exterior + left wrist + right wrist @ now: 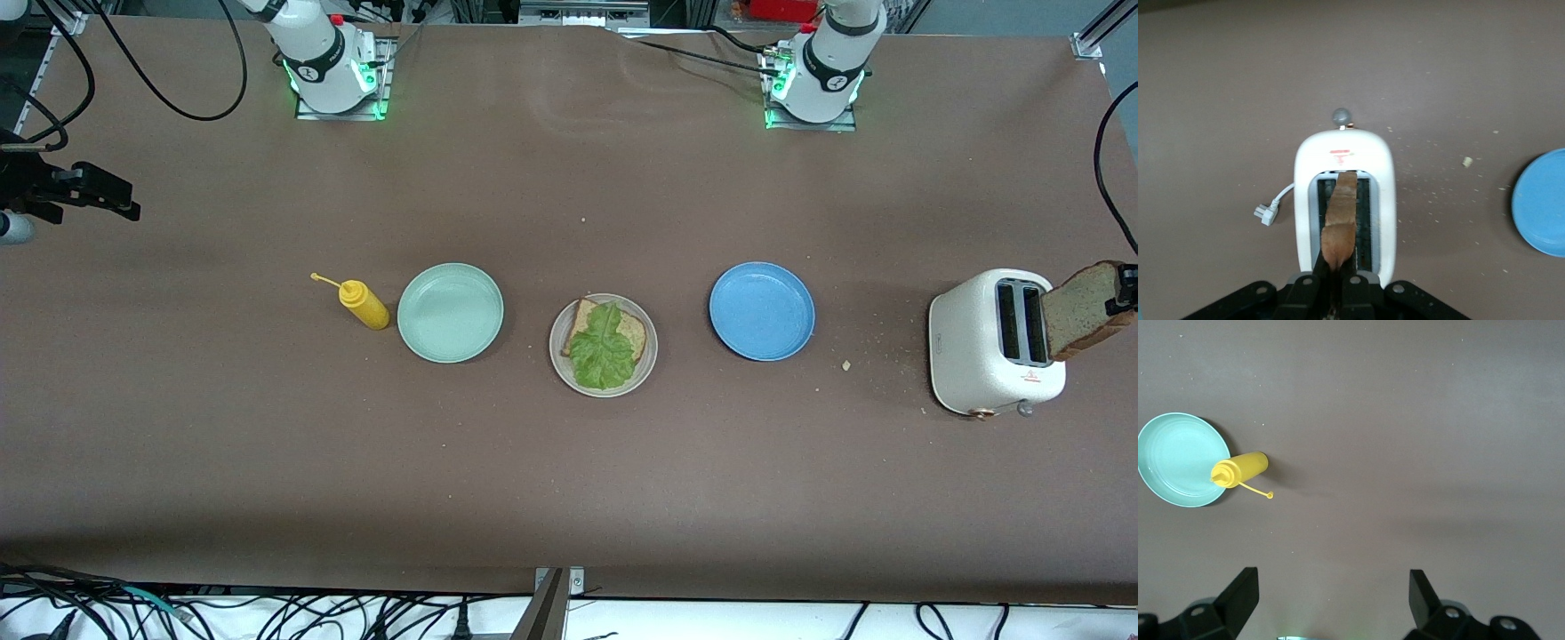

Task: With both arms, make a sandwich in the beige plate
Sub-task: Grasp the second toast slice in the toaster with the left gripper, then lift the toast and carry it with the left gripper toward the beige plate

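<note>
- The left gripper (1336,280) hangs over the white toaster (987,342) at the left arm's end of the table (569,480), its fingers clamped on a brown bread slice (1080,307) held on edge above the slots.
- The right gripper (1331,590) waits with its fingers spread wide over bare table near the right arm's end, holding nothing.
- The beige plate (558,342) sits mid-table between the mint-green plate (450,312) and the blue plate (762,310).
- On it lies a bread slice (633,331) topped by a green lettuce leaf (603,348).
- A yellow squeeze bottle (363,303) lies just beside the mint-green plate.
</note>
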Tool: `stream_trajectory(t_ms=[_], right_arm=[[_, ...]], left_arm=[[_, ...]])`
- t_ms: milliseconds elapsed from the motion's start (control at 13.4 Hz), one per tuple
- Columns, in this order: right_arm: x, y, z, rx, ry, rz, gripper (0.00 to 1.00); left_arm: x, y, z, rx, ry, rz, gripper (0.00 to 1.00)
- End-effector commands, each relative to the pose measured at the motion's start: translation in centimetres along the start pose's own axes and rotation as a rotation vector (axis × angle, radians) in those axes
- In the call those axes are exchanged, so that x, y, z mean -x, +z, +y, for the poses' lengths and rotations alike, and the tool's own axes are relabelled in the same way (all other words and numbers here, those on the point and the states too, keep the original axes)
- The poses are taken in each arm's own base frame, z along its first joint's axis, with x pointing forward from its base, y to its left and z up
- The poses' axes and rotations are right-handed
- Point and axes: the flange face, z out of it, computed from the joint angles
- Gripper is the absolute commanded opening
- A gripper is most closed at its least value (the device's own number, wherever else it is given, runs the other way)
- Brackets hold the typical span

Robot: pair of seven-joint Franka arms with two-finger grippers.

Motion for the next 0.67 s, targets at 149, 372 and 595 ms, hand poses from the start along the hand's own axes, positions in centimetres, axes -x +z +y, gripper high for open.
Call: stream_trajectory(t_ms=[149,372,595], right_arm=[[-0.3,-0.5,0.0,-0.006,-0.008,0.003,1.0],[-0.3,-0.5,-0.1,-0.004,-0.011,0.003,1.0],[-0.3,-0.4,-0.1,-0.01,-0.01,0.004,1.0]], left_arm=[[-2.7,-1.2,8.1,0.146,0.117,-0.062,0.0],[-3.9,1.5,13.3,0.386,0.084,-0.126,0.0],[-6.8,4.9,21.9,0.553,0.028,-0.204,0.0]])
